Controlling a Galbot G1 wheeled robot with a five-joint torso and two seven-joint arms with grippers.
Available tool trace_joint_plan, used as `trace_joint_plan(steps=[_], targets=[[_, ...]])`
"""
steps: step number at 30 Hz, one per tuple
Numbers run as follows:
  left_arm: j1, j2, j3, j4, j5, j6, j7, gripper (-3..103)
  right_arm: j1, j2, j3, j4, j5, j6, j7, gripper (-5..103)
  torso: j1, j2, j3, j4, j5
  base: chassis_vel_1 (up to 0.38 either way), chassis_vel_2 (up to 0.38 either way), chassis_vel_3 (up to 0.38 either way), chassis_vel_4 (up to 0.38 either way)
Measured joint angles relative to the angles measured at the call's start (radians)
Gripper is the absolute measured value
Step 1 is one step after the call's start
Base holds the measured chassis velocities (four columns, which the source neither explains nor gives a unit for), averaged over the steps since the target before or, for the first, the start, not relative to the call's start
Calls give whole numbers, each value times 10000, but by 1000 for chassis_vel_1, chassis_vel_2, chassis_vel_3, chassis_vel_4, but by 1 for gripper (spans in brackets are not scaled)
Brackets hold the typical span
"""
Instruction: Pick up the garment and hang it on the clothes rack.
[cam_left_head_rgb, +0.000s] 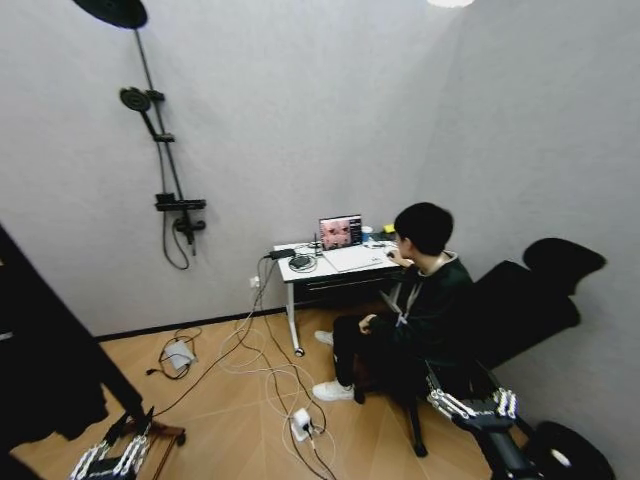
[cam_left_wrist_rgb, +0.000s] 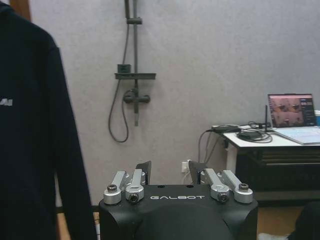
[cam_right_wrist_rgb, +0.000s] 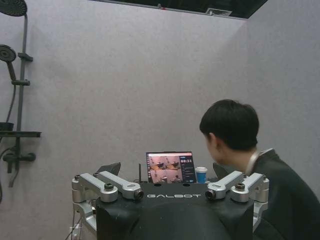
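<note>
A black garment (cam_left_wrist_rgb: 30, 130) with a bit of white lettering hangs at one side of the left wrist view, apart from my left gripper (cam_left_wrist_rgb: 170, 167). That gripper is open and holds nothing. In the head view the same dark cloth (cam_left_head_rgb: 40, 370) fills the left edge, with the left gripper (cam_left_head_rgb: 112, 458) low beside it. A strip of reddish-brown wood (cam_left_wrist_rgb: 20, 7) shows above the garment's shoulder; I cannot tell whether it belongs to the clothes rack. My right gripper (cam_left_head_rgb: 472, 404) is low on the right, and it stands open (cam_right_wrist_rgb: 165, 167) and empty.
A person sits at a white desk (cam_left_head_rgb: 300, 272) with a laptop (cam_left_head_rgb: 341, 232), close to my right arm. A black office chair (cam_left_head_rgb: 520, 300) stands at the right. Cables and a power strip (cam_left_head_rgb: 300, 425) lie on the wooden floor. A shower fixture (cam_left_head_rgb: 165, 190) hangs on the wall.
</note>
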Motion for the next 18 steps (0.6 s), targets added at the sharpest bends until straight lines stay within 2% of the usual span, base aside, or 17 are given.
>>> trace_joint_plan(steps=[9,13,18], targets=[[0,-1,0,0,0,0,-3,46,0,0,0,0,0,0,-1,100,0,0,0,5,-1,92,102,103,106],[0,0,0,0,0,1,-3,46,0,0,0,0,0,0,0,100,0,1,1,-5,0,15,9,8,16],[0,0,0,0,0,0,-2,46,0,0,0,0,0,0,0,100,5,-1,2,-1,0,66,-59,-74,70]])
